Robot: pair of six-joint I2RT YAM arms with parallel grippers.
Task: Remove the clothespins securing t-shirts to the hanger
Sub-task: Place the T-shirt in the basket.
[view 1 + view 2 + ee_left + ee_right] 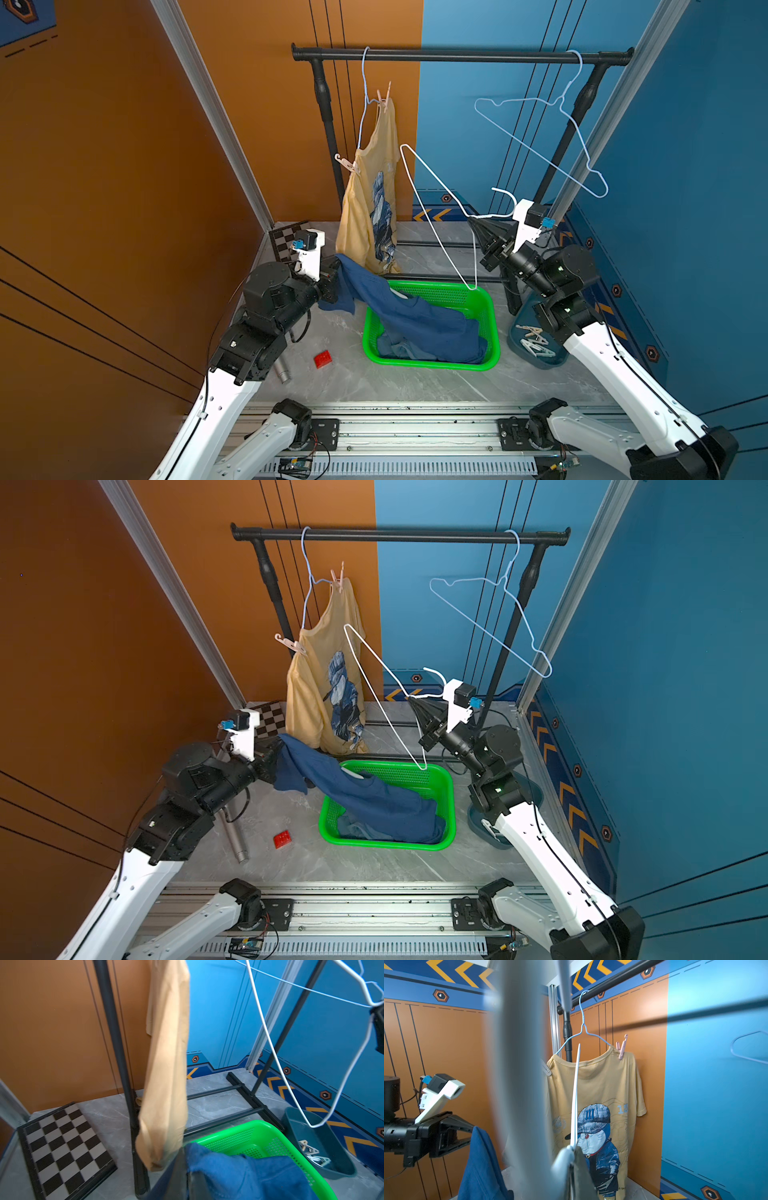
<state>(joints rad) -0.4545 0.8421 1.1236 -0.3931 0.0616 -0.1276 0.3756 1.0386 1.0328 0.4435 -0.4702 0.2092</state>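
- Gripping the blue t-shirt (415,324), the left gripper (334,276) was clamped shut; the cloth trailed from it into the green basket (491,328).
- The right gripper (476,224) was closed on the neck of the white hanger (575,1095).
- Beyond both grippers, two pinned clothespins (386,97) secured the hanging yellow t-shirt (365,208).
- Loose clothespins (536,343) lay in the grey bin (540,364) below the right gripper.
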